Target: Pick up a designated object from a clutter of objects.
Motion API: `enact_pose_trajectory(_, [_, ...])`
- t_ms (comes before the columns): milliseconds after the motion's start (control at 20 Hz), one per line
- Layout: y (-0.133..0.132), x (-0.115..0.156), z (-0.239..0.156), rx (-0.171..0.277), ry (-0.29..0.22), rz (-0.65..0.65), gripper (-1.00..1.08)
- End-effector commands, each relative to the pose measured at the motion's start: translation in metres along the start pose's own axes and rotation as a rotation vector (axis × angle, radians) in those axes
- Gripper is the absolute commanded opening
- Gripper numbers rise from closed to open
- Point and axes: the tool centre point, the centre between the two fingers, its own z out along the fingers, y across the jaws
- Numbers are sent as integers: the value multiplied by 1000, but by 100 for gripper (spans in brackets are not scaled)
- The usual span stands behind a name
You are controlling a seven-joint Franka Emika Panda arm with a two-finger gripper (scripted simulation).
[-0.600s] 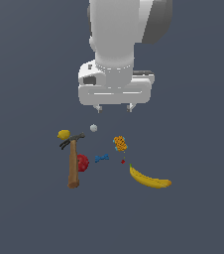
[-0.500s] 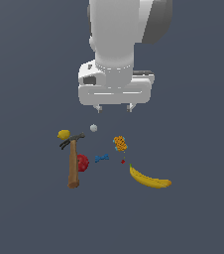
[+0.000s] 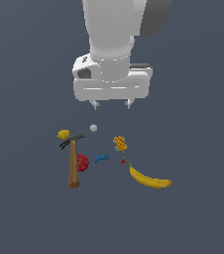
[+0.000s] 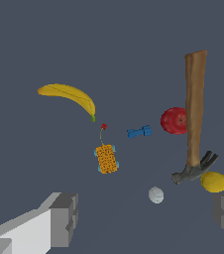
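While the big white robot arm [image 3: 115,34] hung over the dark grey tabletop [image 3: 29,218], little in the scene differed from the views of half a second earlier: the arm had shifted slightly and every item lay where it had lain. So small a change suggested, as a judgement, that the descent toward the target had not begun and the whole pick remained ahead.

Its claw [image 3: 112,104] hovered well above the clutter with the two short fingers spread wide and nothing between them; the wrist view showed the grey pads [image 4: 64,218] far apart at either edge.

Largest of the loose items was the wooden-handled hammer with a dark metal head [image 3: 73,161], toward the exterior view's left. Next came the long curved yellow banana with darker tips [image 3: 149,178], the designated object, which lay flat toward the exterior view's right, apart from its neighbours and off to the side of the claw rather than under it. The red apple [image 3: 83,162] touched the hammer's handle. The orange patterned lump [image 3: 120,144] sat near the middle, the small yellow lump [image 3: 63,134] by the hammer's head, the blue bone-shaped piece [image 3: 101,158] between apple and orange lump, and the tiny white ball [image 3: 93,128] nearest the claw
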Motion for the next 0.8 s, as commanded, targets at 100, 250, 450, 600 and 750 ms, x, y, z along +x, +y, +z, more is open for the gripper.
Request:
enact_pose_trajectory(100, [-1, 2, 2, -1, -1, -9, 100])
enact_pose_trajectory(250, [-3, 7, 6, -5, -1, -34, 100])
enact_pose_trajectory(450, [-9, 18, 17, -13, -2, -92, 100])
enact_pose_trajectory(600, [-16, 29, 29, -20, -4, -153, 100])
enact_pose_trajectory(750, [-24, 43, 45, -29, -5, -231, 100])
